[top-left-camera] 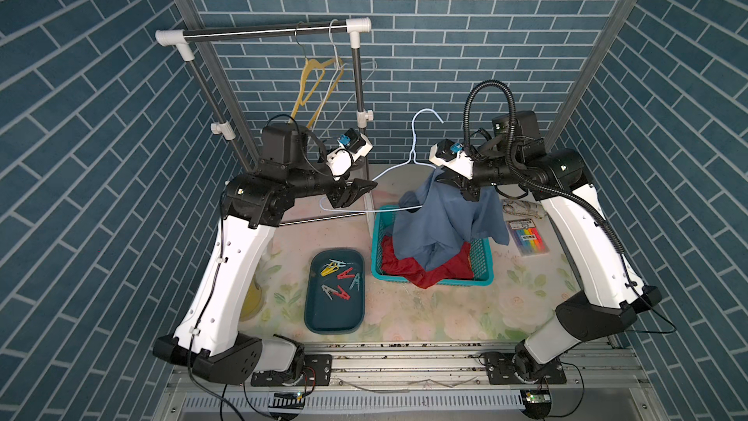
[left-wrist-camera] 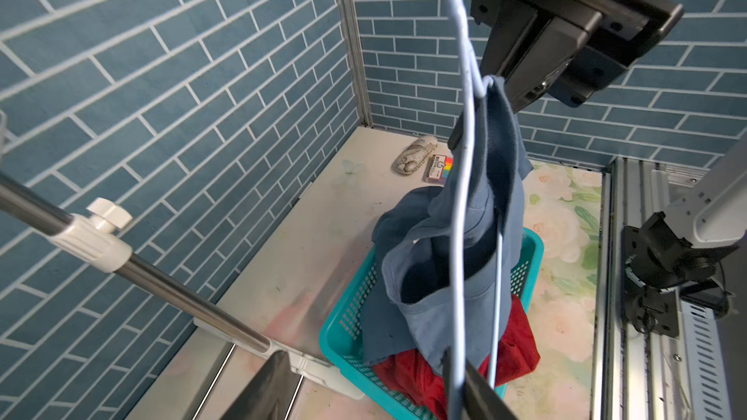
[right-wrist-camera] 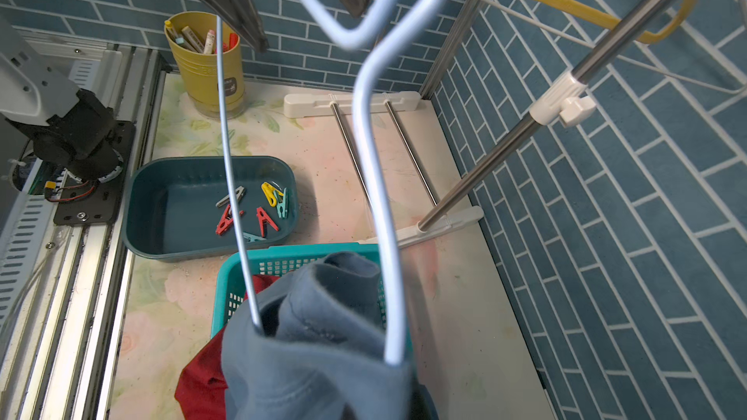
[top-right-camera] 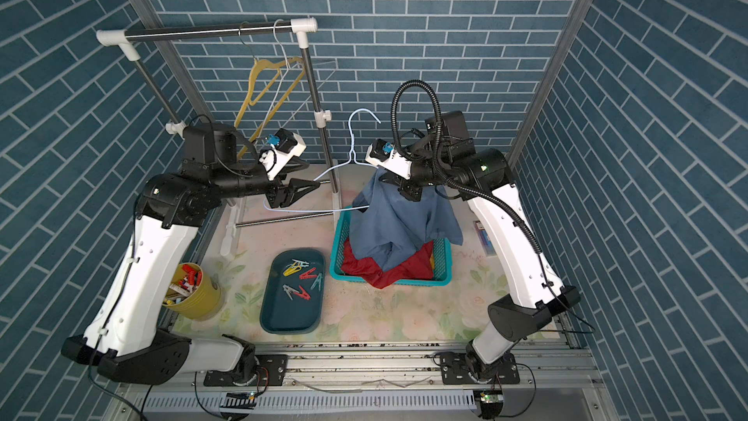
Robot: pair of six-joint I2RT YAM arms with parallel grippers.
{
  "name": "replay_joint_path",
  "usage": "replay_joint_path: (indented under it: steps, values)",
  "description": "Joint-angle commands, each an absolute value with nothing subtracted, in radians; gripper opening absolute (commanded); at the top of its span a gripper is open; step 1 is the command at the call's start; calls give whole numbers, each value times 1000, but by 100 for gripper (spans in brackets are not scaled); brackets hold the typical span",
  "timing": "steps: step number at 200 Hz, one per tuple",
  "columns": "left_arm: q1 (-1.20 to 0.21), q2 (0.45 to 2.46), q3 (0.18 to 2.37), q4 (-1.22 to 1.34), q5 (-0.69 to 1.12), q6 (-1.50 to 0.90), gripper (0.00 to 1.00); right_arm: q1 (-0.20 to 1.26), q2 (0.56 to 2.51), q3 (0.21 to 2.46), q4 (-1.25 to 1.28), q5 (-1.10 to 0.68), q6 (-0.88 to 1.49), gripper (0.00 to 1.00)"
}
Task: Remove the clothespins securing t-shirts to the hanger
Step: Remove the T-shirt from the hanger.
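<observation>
left gripper (left-wrist-camera: pixel 364 361) fingers (left-wrist-camera: pixel 266 393) apart, straddling pale-blue hanger (left-wrist-camera: pixel 458 236) wire | right gripper (left-wrist-camera: pixel 458 137) pinched tight on slate-blue t-shirt (left-wrist-camera: pixel 444 296) at hanger shoulder | clothespins (top-left-camera: pixel 340 277) loose in dark-teal tray (top-left-camera: pixel 324 317)

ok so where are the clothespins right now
In both top views the clothespins lie loose in the dark teal tray on the table, just left of the turquoise basket, on the left arm's side.

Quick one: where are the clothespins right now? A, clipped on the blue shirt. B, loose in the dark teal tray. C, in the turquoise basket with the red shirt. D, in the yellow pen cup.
B: the clothespins lie loose on the floor of the dark teal tray, as both top views and the right wrist view show.
</observation>
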State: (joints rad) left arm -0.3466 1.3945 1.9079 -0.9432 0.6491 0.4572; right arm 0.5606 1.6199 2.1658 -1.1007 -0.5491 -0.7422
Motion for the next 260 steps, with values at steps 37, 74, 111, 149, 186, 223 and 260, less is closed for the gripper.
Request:
replay_joint_path:
  steps: [37, 74, 111, 149, 186, 223, 260]
  values:
    - [-347, 1450, 1989, -1068, 770, 459, 28, 568, 1622, 2114, -1037, -587, -798, 0]
    - [-347, 1438, 1978, -1066, 782, 473, 0, 568, 1611, 2078, -998, -543, -787, 0]
    - [-348, 1398, 1969, -1079, 691, 494, 0, 568, 1611, 2054, -974, -538, -753, 15]
    - [-348, 1360, 1958, -1084, 635, 505, 0, 567, 1593, 2045, -1029, -527, -753, 37]
    - [-347, 1334, 1938, -1085, 574, 522, 0, 565, 1516, 1954, -1064, -467, -752, 44]
    - [-348, 1333, 1928, -1098, 526, 519, 0, 563, 1445, 1889, -1106, -341, -695, 49]
    - [-348, 1353, 1932, -1136, 503, 509, 0, 561, 1408, 1850, -1210, -323, -631, 51]
